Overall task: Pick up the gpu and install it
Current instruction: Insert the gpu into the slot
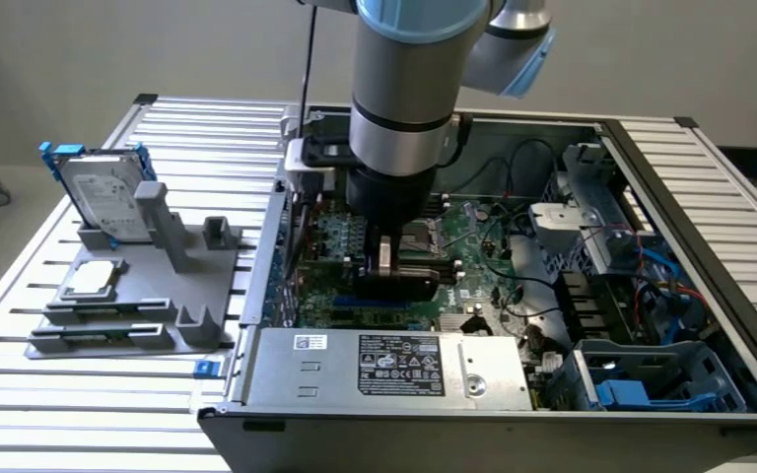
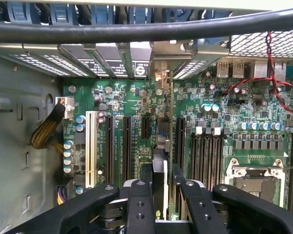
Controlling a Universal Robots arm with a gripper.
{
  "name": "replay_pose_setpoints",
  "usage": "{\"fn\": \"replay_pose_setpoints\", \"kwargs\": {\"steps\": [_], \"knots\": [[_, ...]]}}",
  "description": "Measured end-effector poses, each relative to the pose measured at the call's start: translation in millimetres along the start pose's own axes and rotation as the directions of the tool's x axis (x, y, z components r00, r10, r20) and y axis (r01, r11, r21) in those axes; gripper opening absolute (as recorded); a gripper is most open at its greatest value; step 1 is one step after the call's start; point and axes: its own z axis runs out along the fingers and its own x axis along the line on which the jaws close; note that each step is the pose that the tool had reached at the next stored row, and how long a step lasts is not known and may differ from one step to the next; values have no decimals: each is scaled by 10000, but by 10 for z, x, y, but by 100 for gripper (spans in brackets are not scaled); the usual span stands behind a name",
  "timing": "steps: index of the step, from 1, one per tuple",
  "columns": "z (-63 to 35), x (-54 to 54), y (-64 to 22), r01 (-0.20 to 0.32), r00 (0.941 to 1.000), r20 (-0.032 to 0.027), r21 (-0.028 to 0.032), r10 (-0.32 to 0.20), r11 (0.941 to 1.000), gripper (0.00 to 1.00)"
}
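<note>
**A:** Grey plastic fixture (image 1: 155, 296) at the exterior view's left, on the slatted metal table (image 1: 36, 394). What's on it?

**B:** I see a hard drive in a blue frame (image 1: 100, 192) standing upright at the back. A small square CPU chip (image 1: 94, 279) lies flat nearer the front. Neither is the task's thing.

**A:** Next over?

**B:** Open computer case (image 1: 352, 434), just beside the fixture. My arm (image 1: 405, 99) drops straight down into it, and the gripper (image 1: 398, 266) is low over the green motherboard (image 1: 484, 222).

**A:** Jaws?

**B:** Clamped on the gpu (image 2: 163, 141). In the wrist view the black fingers (image 2: 139, 204) sit one on each side of the card, pressed against it.

**A:** Where is the gpu exactly?

**B:** Inside the case, edge-on to the wrist camera. It stands upright among the black expansion slots, between the white slot (image 2: 91, 146) and the CPU socket (image 2: 256, 178). Its silvery bracket (image 2: 161, 61) reaches the row of rear slot covers. I can't tell whether its lower edge is seated in a slot.

**A:** Anything further right?

**B:** A grey labelled power supply (image 1: 392, 365) lies along the case's front edge, near the gripper but apart from it. A blue drive cage (image 1: 642, 379) sits in the case's front corner at the exterior view's right.
</note>
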Motion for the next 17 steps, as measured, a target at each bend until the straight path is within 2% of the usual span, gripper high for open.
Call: {"fn": "replay_pose_setpoints", "kwargs": {"steps": [12, 17], "knots": [[37, 2, 0, -1, 10000, -21, -4, 1, 10000, 27], [39, 1, 8, -3, 10000, -17, -40, 3, 10000, 27]]}}
